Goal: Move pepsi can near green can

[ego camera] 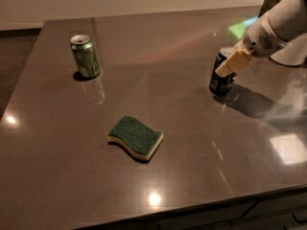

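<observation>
The pepsi can [221, 80] is dark blue and stands upright at the right of the dark table [158, 176]. My gripper [225, 67] reaches in from the upper right on a white arm [280, 25] and is at the can's upper part, its cream tip in front of the can. The green can [85, 56] stands upright at the far left of the table, well apart from the pepsi can.
A green sponge [135, 137] with a pale underside lies in the middle of the table, nearer the front. A white object [292, 56] sits at the right edge behind the arm. The table's front edge runs along the bottom.
</observation>
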You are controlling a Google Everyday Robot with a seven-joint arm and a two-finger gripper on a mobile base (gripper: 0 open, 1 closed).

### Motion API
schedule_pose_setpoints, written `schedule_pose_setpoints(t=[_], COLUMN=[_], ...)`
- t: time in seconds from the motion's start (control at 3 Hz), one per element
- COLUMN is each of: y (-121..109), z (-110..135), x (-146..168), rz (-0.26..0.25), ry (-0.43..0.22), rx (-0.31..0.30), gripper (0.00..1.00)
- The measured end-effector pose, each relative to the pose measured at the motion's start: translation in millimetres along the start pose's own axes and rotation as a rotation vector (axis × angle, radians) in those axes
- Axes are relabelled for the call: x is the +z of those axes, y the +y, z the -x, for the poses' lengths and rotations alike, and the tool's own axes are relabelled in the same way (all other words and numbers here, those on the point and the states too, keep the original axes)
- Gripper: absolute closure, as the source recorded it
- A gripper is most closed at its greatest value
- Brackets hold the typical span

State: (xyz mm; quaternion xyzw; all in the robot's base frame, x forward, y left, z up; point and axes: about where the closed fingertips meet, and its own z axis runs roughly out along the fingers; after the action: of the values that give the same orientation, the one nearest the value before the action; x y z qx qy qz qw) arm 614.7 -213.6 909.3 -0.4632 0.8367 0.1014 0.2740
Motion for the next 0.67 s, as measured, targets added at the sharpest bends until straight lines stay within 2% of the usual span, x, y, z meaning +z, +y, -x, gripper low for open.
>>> schedule_pose_setpoints(t=[0.33,0.67], y=[-2,0], z=[25,61], x=[4,13], rz=[0.019,0.050], ry=[-0.014,-0.049], rx=[-0.022,-0.054], gripper=[0.94,1.00])
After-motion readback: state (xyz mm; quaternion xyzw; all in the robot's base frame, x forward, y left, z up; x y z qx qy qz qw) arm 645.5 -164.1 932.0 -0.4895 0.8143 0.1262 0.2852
